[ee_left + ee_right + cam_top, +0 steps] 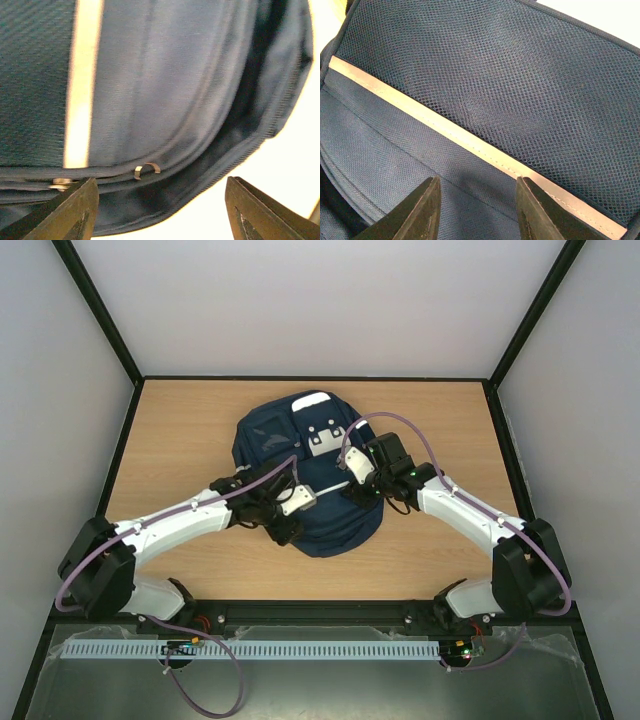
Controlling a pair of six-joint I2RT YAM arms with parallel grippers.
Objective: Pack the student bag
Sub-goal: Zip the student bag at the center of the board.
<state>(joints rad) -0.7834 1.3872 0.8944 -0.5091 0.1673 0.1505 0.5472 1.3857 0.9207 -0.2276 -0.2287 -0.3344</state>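
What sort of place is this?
Most likely a robot test cell: a wooden table walled by plain white panels, a white left arm and right arm bolted at its near edge, a navy backpack laid out.

Two arms, left arm [180, 522] and right arm [468, 512], white and smooth with small dark dots. Fat black joints [100, 575] near the bottom. Thin purple cable [392, 416] looping along each. Left tool [160, 210] and right tool [477, 210] with dark, pointed fingers shaped like wedges.
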